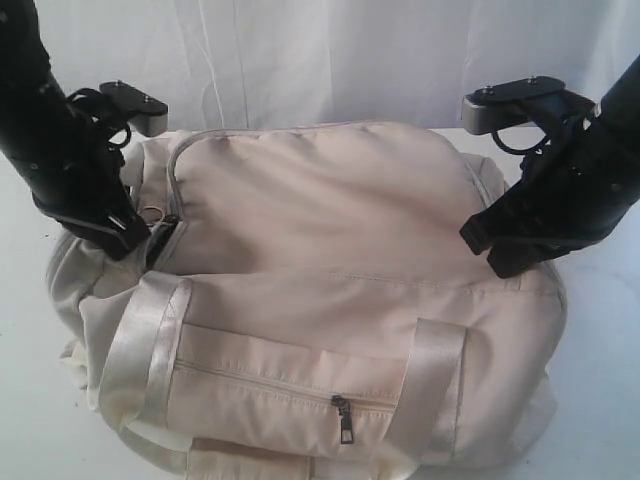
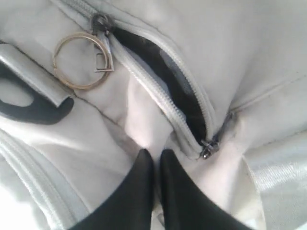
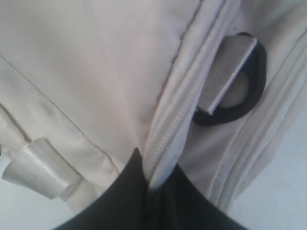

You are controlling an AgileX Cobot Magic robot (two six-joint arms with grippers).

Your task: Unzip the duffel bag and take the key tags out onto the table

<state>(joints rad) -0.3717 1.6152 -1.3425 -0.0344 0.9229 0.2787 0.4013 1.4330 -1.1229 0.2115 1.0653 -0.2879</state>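
Your duffel bag sits on the white desk, with its front pocket facing the exterior camera. That pocket is zipped shut and its dark pull hangs at the right end.

At the bag's left end the top zipper is parted for a short stretch. The slit shows only dark lining, so what is inside is hidden from you. One slider sits at one end of the slit. A second slider at the other end carries a metal ring.

Your left tool is pressed onto the cloth just beside the first slider. Its fingers are drawn together, with barely a sliver between them.

Your right tool is at the bag's right end, clamped on the zipper seam.
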